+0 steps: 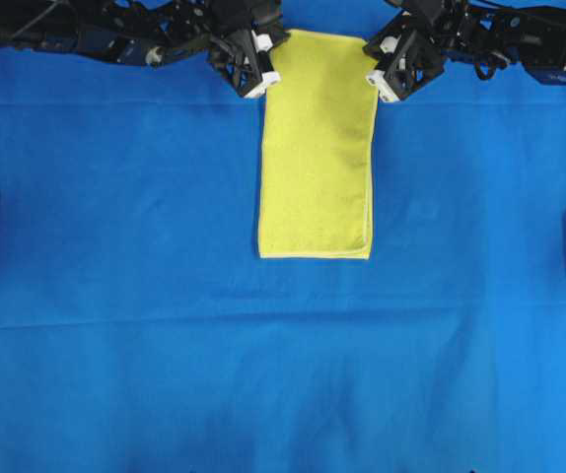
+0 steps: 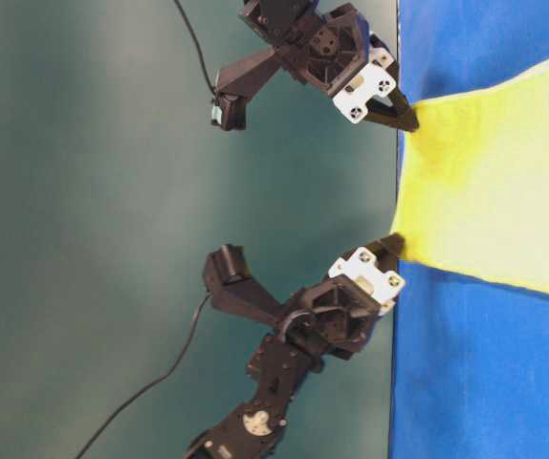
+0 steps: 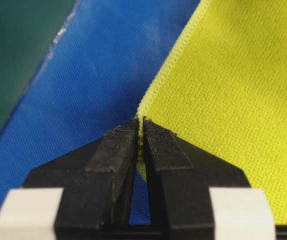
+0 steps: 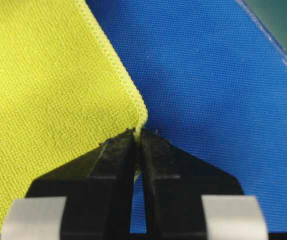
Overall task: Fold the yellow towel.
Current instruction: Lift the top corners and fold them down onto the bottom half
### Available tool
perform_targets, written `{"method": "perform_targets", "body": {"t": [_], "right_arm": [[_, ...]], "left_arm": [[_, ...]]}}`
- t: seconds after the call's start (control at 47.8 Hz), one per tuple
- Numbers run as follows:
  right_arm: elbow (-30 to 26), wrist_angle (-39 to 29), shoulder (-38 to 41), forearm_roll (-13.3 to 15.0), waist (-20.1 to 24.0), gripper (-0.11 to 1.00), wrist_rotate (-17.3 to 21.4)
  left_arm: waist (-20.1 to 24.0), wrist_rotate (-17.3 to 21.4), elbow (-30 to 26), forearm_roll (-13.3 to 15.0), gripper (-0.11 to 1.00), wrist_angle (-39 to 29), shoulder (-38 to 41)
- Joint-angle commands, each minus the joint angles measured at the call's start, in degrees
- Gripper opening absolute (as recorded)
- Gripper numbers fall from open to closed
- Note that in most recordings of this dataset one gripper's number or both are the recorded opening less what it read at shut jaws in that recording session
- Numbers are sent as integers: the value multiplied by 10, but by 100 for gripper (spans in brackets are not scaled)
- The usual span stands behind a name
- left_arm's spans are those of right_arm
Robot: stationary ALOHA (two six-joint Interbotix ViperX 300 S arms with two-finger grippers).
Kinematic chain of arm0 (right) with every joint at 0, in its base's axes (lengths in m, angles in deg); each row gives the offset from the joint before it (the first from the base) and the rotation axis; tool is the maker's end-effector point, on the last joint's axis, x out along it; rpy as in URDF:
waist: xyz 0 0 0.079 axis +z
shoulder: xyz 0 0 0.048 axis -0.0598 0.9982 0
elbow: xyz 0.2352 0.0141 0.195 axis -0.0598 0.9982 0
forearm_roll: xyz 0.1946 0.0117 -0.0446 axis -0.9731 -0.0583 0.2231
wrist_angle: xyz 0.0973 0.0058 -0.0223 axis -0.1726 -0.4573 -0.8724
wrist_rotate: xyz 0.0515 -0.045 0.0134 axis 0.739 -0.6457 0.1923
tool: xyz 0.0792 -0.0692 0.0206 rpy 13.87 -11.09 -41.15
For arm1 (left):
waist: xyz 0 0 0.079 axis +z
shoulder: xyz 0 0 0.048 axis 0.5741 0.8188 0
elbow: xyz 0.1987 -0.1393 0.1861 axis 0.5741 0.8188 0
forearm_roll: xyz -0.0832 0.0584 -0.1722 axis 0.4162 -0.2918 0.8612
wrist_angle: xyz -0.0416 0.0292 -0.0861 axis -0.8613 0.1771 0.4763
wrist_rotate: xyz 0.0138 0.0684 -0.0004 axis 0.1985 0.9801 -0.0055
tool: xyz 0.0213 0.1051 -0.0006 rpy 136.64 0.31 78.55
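- Towel (image 1: pixel 318 148) corners pinched shut in left gripper (image 3: pixel 140 131) and right gripper (image 4: pixel 136 136), at far edge of blue cloth (image 1: pixel 115 296).
- Already halved into a long strip, stretching toward the middle.
- Probably another fold left.

1. Both arms were built of black links, with thin black cables trailing from them.
2. White plates with dark screws were mounted behind each tool's (image 2: pixel 404 120) black fingers (image 3: pixel 118 150).
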Motion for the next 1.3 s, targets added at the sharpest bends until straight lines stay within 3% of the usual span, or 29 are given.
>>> {"method": "perform_targets", "body": {"t": [0.0,0.272,0.586,0.754,0.963,1.277], "right_arm": [[-12,-19,-27,4,-4,4,0],[-1,-78,-120,6,18,4,1],[37,-129,-198,3,106,4,11],[58,-152,-209,-9,173,4,16],[69,-181,-211,-9,254,4,58],[95,-144,-171,-9,298,4,113]], "left_arm": [[1,3,-3,-1,3,-5,-35],[-25,18,25,-1,3,-30,-105],[-98,21,70,-1,3,-107,-197],[-149,-2,94,-1,3,-115,-205],[-218,-23,123,-1,3,-117,-208],[-279,-47,145,0,3,-96,-147]]}}
